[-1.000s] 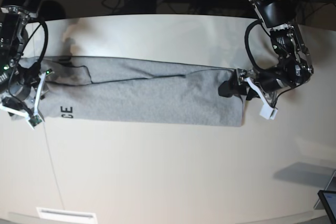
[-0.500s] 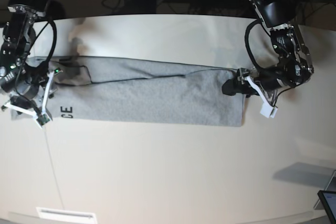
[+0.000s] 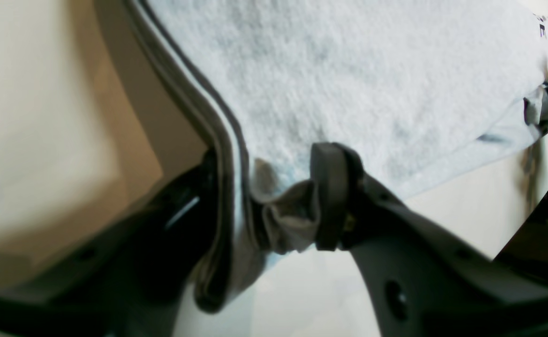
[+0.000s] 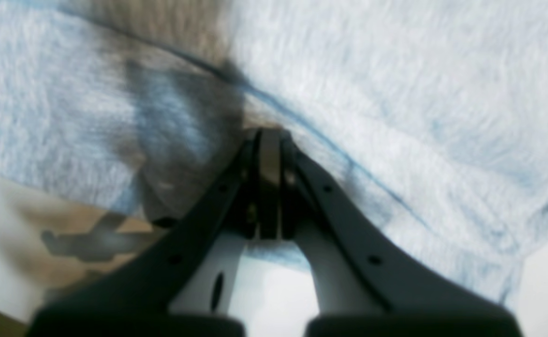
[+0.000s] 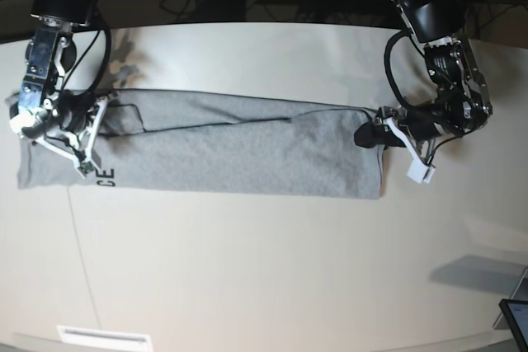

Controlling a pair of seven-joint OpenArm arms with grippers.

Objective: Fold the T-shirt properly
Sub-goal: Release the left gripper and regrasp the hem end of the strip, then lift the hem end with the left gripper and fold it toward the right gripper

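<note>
1. The T-shirt [image 5: 239,150] is laid as a long grey band across the upper middle of the base view, stretched from the left edge to right of centre on a pale table [image 5: 264,269].
2. Black letters [image 5: 106,176] are seen at the band's lower left corner; only a few characters show.
3. A fold line is traced diagonally across the band's upper half.
4. The left gripper [image 5: 369,135] is found at the band's right end, right of centre in the base view. In the left wrist view its fingers [image 3: 331,196] are seen pinching a bunched bit of the cloth's hem between them.
5. The right gripper [image 5: 62,133] is set over the band's left end, at the left of the base view. In the right wrist view its fingertips [image 4: 269,154] are seen pressed together against the grey cloth; whether any fabric is caught between them cannot be told, the view being blurred.
6. A dark screen corner [image 5: 516,319] is noted at the lower right of the base view.
</note>
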